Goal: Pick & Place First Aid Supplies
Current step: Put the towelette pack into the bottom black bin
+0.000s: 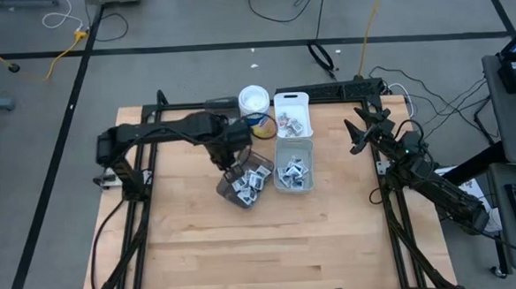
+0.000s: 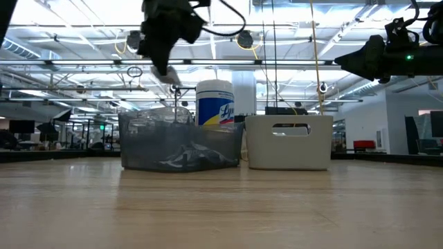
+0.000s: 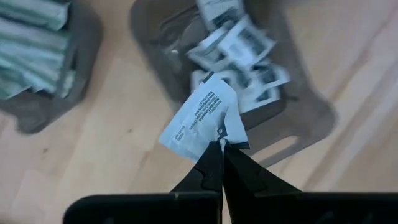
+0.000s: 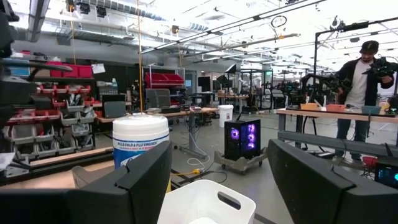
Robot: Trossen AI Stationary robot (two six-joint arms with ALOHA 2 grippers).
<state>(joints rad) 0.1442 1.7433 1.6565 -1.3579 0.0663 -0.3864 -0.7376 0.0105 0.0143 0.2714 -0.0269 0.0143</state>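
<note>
1. A smoky grey bin [image 1: 247,180] is sitting near the middle of the wooden table [image 1: 263,242], holding a loose heap of small white packets [image 1: 249,182] with dark print.
2. Just to its right, a clear bin [image 1: 294,165] is holding more printed packets, and a white handled bin [image 1: 292,116] behind it is carrying a few more.
3. A white wipes canister [image 1: 255,105] with a blue and yellow label is standing behind the smoky bin, beside the white bin.
4. The left gripper [image 3: 222,144] is hanging above the smoky bin, its fingers pressed together on the corner of one packet [image 3: 202,118].
5. That packet is dangling clear of the heap, a flat white square with rows of fine dark print on its face and a slightly crumpled edge.
6. In the low view the left arm is showing high above the smoky bin's rim.
7. The right gripper [image 1: 361,132] is waiting at the table's right edge, raised, its fingers spread wide apart.
</note>
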